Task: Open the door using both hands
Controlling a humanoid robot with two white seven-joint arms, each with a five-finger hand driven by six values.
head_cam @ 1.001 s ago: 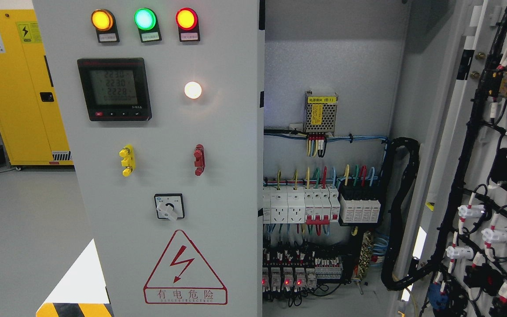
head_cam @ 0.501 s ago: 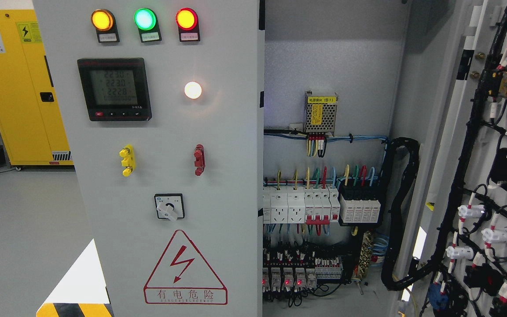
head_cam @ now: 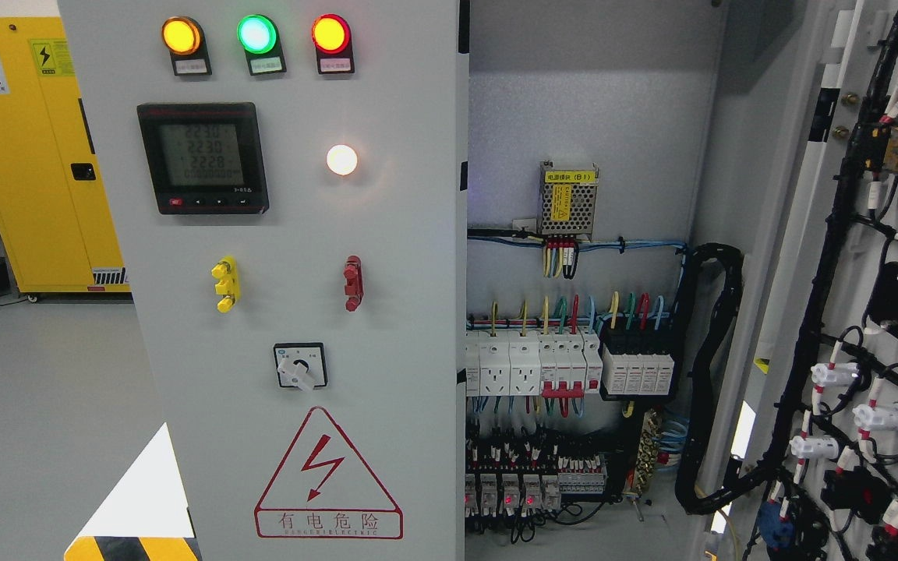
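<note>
A grey electrical cabinet fills the head view. Its left door stands closed, carrying three lit indicator lamps, a digital meter, a white lamp, a yellow handle, a red handle, a rotary switch and a red hazard triangle. The right door is swung wide open at the right edge, its inner side covered in black wiring. The cabinet interior shows breakers and coloured wires. Neither of my hands or arms shows.
A yellow safety cabinet stands at the far left on the grey floor. A black cable conduit loops between the interior and the open door. A black-and-yellow striped marking lies at the bottom left.
</note>
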